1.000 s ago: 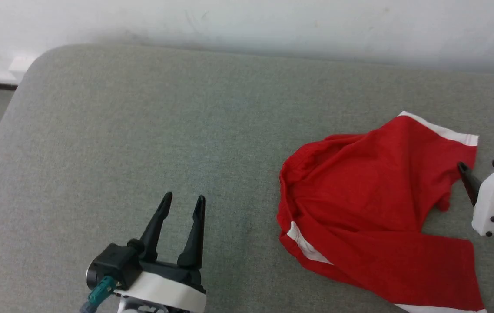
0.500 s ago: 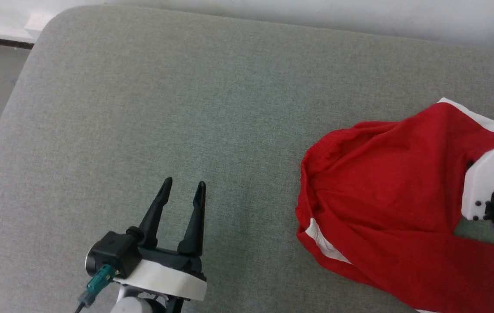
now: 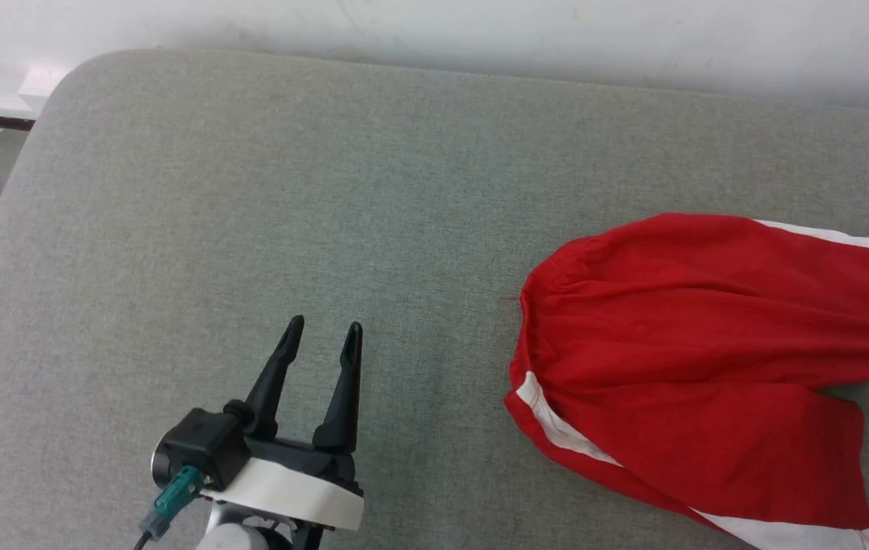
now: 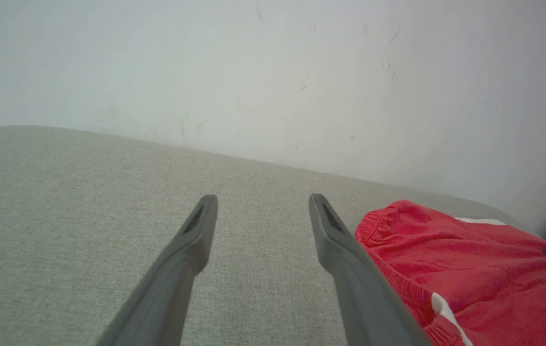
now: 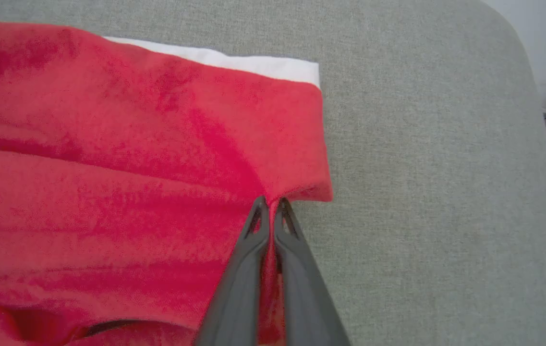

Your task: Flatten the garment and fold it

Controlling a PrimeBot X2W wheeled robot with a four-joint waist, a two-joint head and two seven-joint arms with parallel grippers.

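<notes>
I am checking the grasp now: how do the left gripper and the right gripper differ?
The left gripper stands open, fingers wide apart; the right gripper is shut, fingers pressed together. The left gripper holds nothing over the grey cushion; the right gripper pinches an edge of the red shorts. Both have long dark fingers.

grey fabric surf., white wall behind

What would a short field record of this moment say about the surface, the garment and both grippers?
surface: grey cushioned surface, pale wall behind
garment: red shorts, white-striped, wrinkled, spread partly flat, not folded
left arm: left gripper open, empty, over bare surface beside the shorts
right arm: right gripper shut on an edge of the shorts
</notes>
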